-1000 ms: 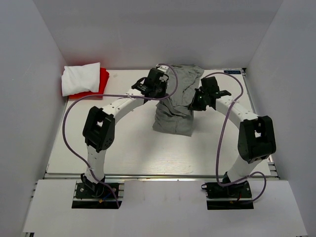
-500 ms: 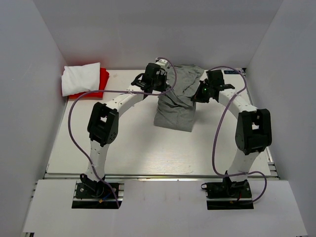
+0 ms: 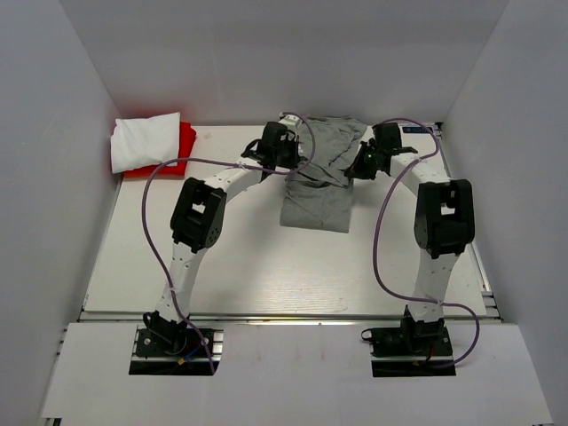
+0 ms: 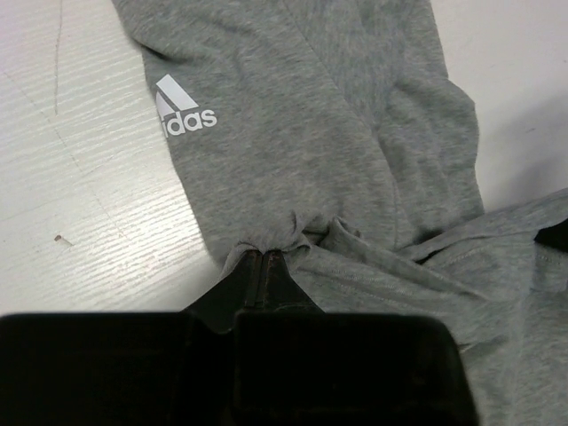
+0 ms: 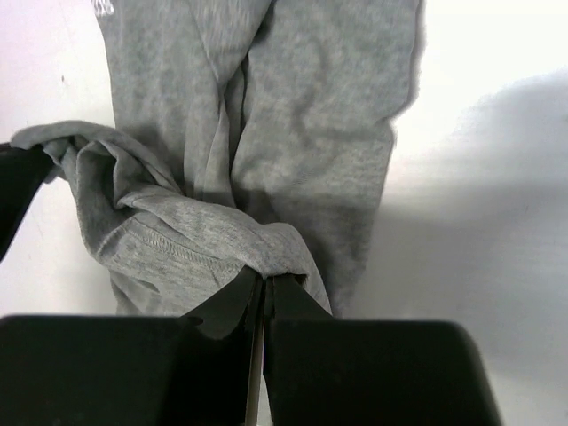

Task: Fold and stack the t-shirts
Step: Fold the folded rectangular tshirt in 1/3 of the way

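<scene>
Folding is under way, upper centre: left tool (image 4: pixel 264 259) and right tool (image 5: pixel 264 279) each pinch the grey t-shirt (image 3: pixel 316 202). Next, probably lay the fold flat.

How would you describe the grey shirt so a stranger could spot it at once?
On the white table, look to the far middle. The grey t-shirt lies partly folded, the left pincer and right pincer each shut on a bunched edge. Unlike the white t-shirt on the red t-shirt in the far left corner, it is grey with a small white logo.
</scene>
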Robot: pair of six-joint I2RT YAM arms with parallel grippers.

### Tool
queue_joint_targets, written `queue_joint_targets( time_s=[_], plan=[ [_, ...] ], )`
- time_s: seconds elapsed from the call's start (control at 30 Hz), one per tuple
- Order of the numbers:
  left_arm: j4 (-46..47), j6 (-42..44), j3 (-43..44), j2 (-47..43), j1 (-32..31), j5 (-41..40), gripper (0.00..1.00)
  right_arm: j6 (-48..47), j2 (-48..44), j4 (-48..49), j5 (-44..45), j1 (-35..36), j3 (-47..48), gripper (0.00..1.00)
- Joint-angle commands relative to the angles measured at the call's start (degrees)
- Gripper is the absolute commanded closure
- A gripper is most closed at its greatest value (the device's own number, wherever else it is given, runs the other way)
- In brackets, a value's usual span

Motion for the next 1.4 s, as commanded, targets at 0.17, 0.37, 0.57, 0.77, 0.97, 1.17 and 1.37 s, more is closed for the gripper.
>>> queue_joint_targets(
  time_s=[0.17,0.37,0.57,0.77,0.97,1.17,1.37],
  plan=[
    [5.9,-2.1,3.4,1.6,1.3,3.3,0.7,-0.9,5.5,4.7,-3.0,-2.0,6.8,0.94],
    [7.1,-1.5,6.0,0.4,1.8,5.3,0.0,-2.7,2.6,5.0,-3.7,-2.9,7.6,0.1],
    [0.6,0.7,6.4,-6.7,1.8,4.2,0.0,-6.4,-6.6,3.5,-0.2,-2.6,2.2,0.1],
    [-5.2,-0.8,-10.7,-18.8,1.8,2.9,0.0,-12.5,-12.0,0.6,-2.8,0.8,-5.2,0.1],
    [-1.4,-4.8,-35.1,-37.3,1.3,0.1,0.0,-15.0,-9.3,0.0,-6.5,5.9,-4.7,0.1],
    [-7.0,-6.4,-43.7,-45.0,1.3,-1.2,0.0,-14.8,-2.6,0.3,-7.7,9.4,-0.1,0.1],
    [-9.8,-6.9,-48.7,-50.2,1.3,0.5,0.0,-11.8,5.5,3.5,-5.6,9.2,7.2,0.1]
  ],
)
